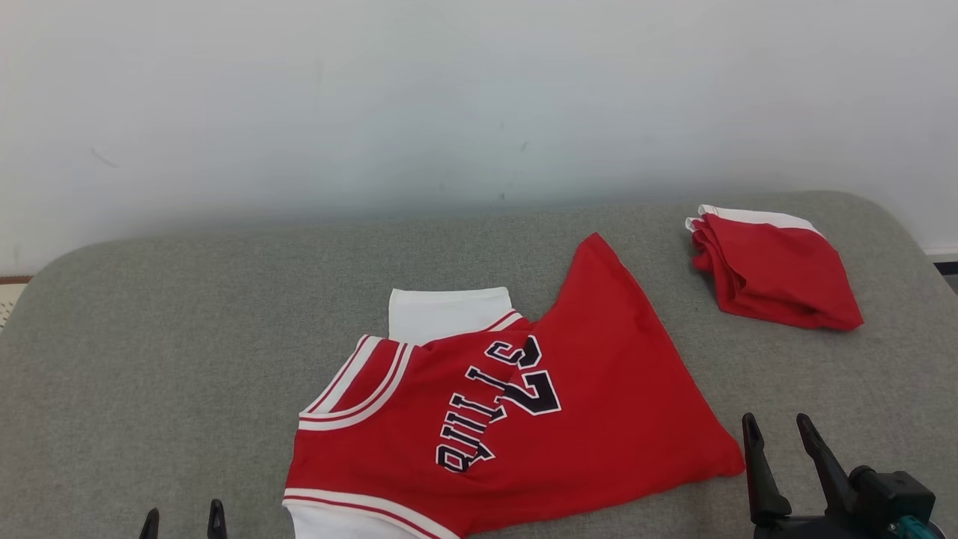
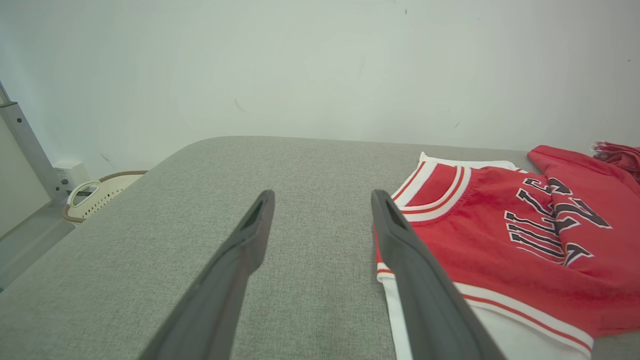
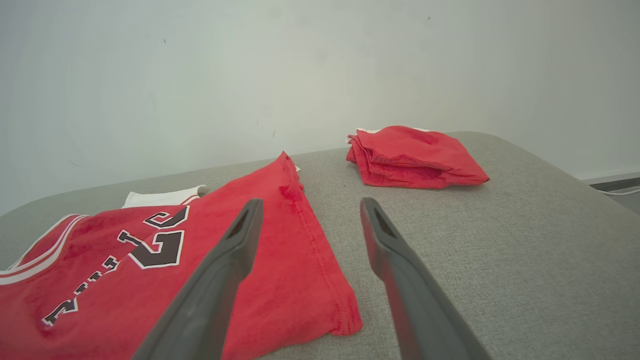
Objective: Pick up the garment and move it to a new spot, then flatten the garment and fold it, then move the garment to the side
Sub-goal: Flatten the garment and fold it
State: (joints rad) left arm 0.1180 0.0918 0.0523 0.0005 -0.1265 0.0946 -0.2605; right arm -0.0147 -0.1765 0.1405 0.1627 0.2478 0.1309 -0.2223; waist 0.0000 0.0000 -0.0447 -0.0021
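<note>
Left gripper (image 1: 183, 522) and right gripper (image 1: 777, 434) stand spread wide and empty at the near edge of the grey table (image 1: 187, 337). The red jersey (image 1: 599, 389), white-trimmed with dark lettering, lies partly folded at the table's near centre.

This looks like a plain test room set up for handling laundry. A bare white wall (image 1: 449, 97), scuffed here and there, stands right behind a table (image 1: 187, 337) padded in grey fabric with rounded corners. A red jersey (image 1: 599, 374) lies spread on it, with a folded red cloth (image 1: 778, 277) well apart near the far right corner. Past the table's edge are a cream basket (image 2: 100, 192), a grey metal post (image 2: 25, 145) and a white cable (image 3: 620, 190) on the floor.
</note>
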